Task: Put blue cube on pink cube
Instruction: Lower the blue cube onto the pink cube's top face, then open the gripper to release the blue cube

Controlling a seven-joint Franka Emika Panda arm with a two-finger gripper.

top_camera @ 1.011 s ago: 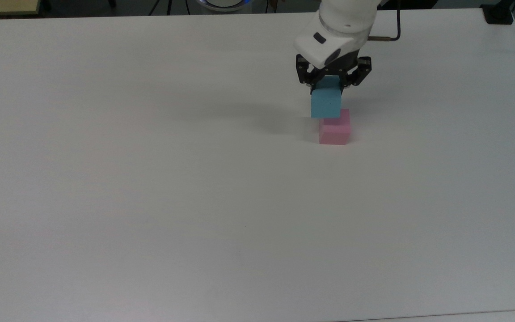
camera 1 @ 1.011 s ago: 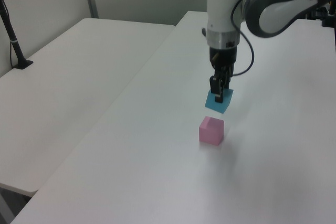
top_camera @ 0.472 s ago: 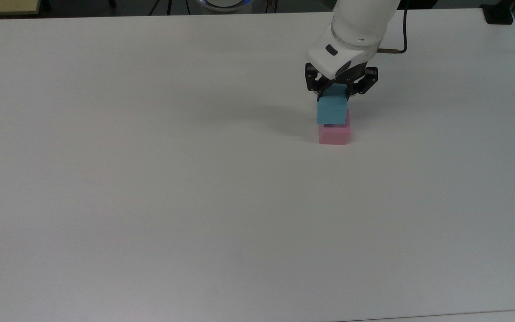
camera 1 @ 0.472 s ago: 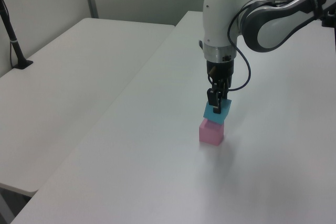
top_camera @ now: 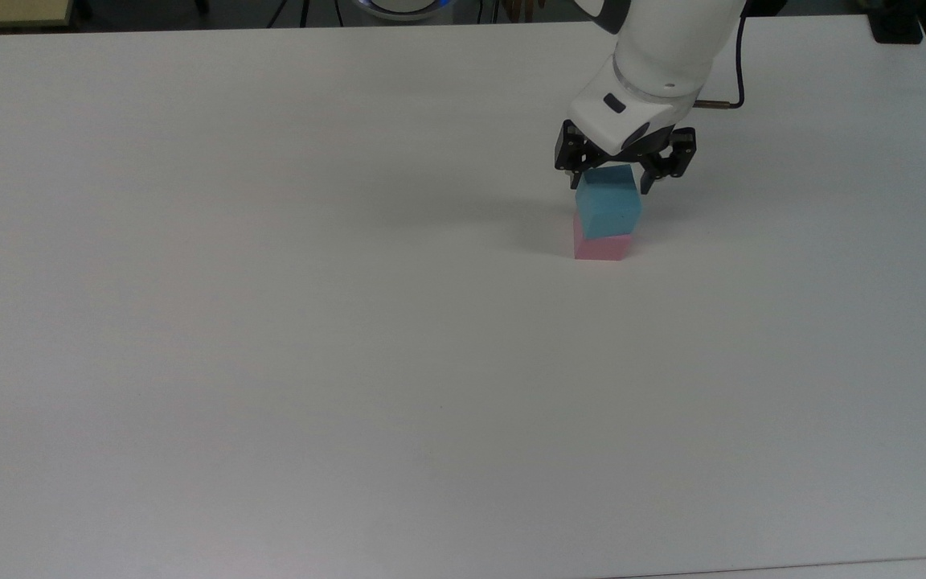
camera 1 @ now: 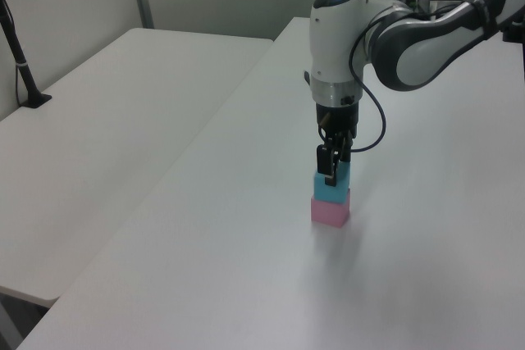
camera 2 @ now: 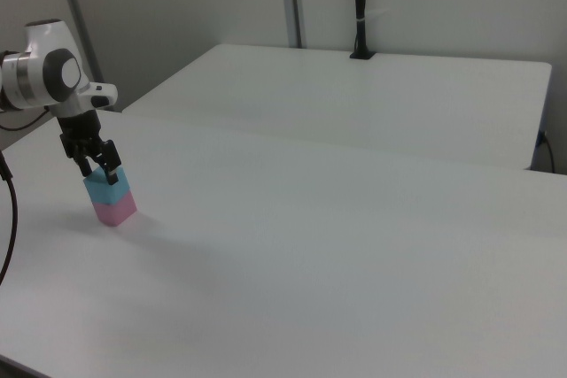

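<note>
The light blue cube sits on top of the pink cube on the white table, right of centre in the top view. It is turned slightly relative to the pink one. My gripper hangs straight over the stack, open, its black fingers straddling the upper part of the blue cube. The left view shows the blue cube on the pink cube with my gripper just above. In the right view, the blue cube, the pink cube and my gripper are at the far left.
A second white table adjoins this one, with a black post clamped at its edge. A black cable runs from the arm. Wide bare tabletop lies around the stack on all sides.
The gripper came down and to the top view's right with the blue cube, set it on the pink cube, and its fingers have spread apart.
</note>
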